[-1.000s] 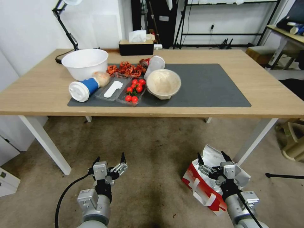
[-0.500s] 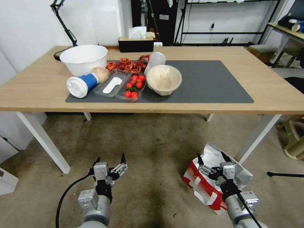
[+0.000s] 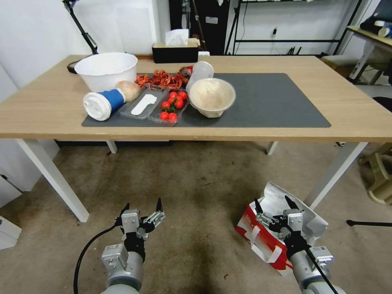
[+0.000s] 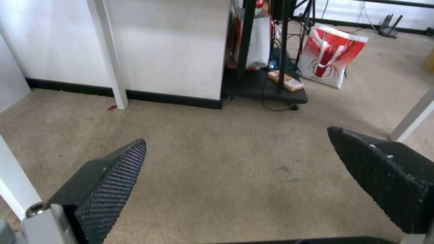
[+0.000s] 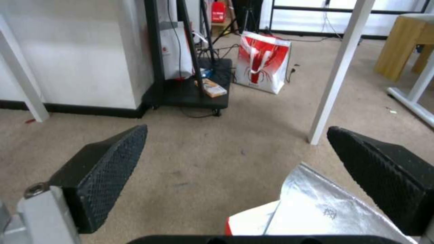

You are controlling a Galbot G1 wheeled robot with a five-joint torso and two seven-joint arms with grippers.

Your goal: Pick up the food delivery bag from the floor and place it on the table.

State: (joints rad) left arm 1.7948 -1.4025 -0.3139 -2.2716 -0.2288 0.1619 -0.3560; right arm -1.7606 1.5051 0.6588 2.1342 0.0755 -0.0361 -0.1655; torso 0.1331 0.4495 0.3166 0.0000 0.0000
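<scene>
The food delivery bag (image 3: 265,245) lies tilted on the floor (image 3: 196,192) beside the table's right front leg. It is red and white, and its silver foil mouth (image 5: 316,203) gapes upward. My right gripper (image 3: 272,202) hangs open just above the bag's top, its fingers (image 5: 108,169) spread wide and touching nothing. Over bare carpet to the bag's left, my left gripper (image 3: 142,204) also stands open and empty, as the left wrist view (image 4: 237,135) shows. The light-wood table (image 3: 347,110) with its dark grey mat (image 3: 265,102) stands ahead of me.
The mat's left half carries a white bowl (image 3: 107,70), a lying cup (image 3: 102,104), tomatoes in a tray (image 3: 171,108) and a paper bowl (image 3: 212,97). White table legs (image 3: 53,177) flank the floor space. Another red-white bag (image 5: 262,66) stands far off by a black stand.
The whole head view has shifted, so the table sits a little higher in the picture: the camera moved. Both grippers stay open, placed as before relative to the bag.
</scene>
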